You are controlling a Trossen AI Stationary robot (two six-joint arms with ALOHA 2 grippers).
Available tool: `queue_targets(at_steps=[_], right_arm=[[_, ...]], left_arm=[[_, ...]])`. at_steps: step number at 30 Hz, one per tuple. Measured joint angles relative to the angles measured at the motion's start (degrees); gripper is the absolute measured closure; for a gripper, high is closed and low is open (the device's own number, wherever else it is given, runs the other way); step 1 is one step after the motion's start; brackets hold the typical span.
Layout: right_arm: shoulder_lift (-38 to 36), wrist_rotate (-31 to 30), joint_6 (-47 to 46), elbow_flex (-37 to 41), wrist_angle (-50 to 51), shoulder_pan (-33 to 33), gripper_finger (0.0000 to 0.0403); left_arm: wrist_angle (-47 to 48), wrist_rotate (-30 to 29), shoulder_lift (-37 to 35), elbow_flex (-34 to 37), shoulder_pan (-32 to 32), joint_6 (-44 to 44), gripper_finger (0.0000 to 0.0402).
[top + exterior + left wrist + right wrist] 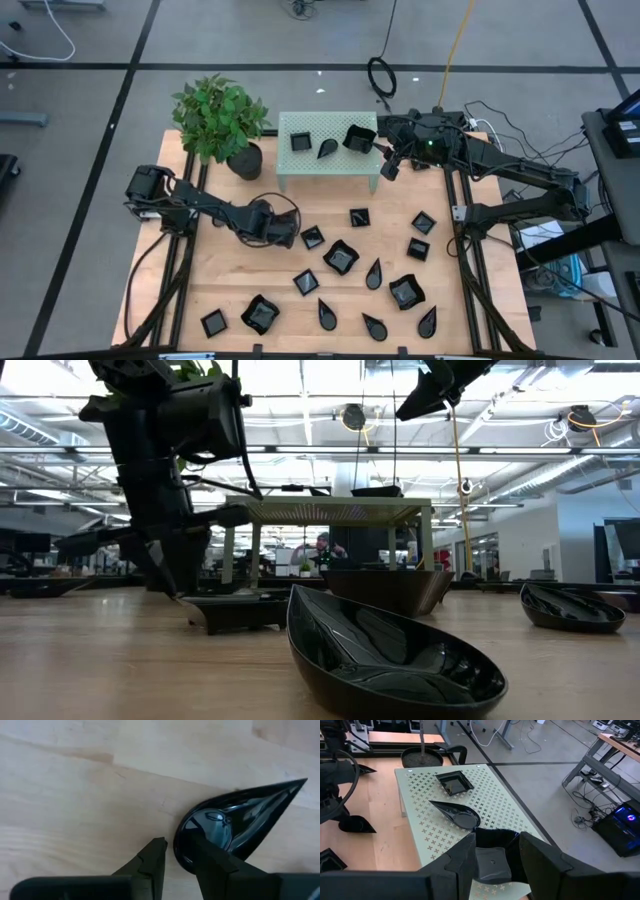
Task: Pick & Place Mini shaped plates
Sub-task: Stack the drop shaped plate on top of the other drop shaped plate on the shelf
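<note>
The mini shaped plates are glossy black dishes. Several lie scattered on the wooden table (230, 270). A flat square (454, 782), a teardrop (455, 815) and a wavy-edged square (492, 860) sit on the pale green perforated stand (330, 168). My left gripper (177, 851) points steeply down at mid-table, open, astride the round end of a teardrop plate (240, 815) that lies on the wood. My right gripper (495, 865) hangs open above the stand's right end, over the wavy plate (358, 138) and clear of it. My left gripper comes from above, slanting. One finger (212, 862) is over the bowl of the teardrop's round end (182, 837) and the other finger (152, 860) is outside its rim. A thin gap shows at the outer finger. I cannot tell whether either finger touches the plate.
A leafy plant (218, 115) in a dark pot (245, 160) stands left of the stand. A square plate (312, 237) lies just right of my left gripper. Another teardrop (390, 650) fills the front of the low view. Cables run along the table's right edge.
</note>
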State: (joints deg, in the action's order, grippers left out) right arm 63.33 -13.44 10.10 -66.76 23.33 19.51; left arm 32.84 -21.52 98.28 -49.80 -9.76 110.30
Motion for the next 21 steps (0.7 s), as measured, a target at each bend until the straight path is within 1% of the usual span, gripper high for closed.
queue_targets(at_steps=[8, 14, 17, 21], right_arm=[[0.0, 0.0, 0.0, 0.0, 0.0, 0.0, 0.0261], [0.0, 0.0, 0.0, 0.0, 0.0, 0.0, 0.0261], [0.0, 0.0, 0.0, 0.0, 0.0, 0.0, 0.0261], [0.0, 0.0, 0.0, 0.0, 0.0, 0.0, 0.0261]], left_arm=[[-0.1, -0.6, 0.1, 0.0, 0.2, -7.8, 0.0302], [0.0, 2.5, 0.0, 0.0, 1.2, -13.2, 0.0308], [0.0, 2.6, 0.0, 0.0, 1.4, -14.2, 0.0332], [0.1, 2.7, 0.0, 0.0, 1.6, -16.2, 0.0386]])
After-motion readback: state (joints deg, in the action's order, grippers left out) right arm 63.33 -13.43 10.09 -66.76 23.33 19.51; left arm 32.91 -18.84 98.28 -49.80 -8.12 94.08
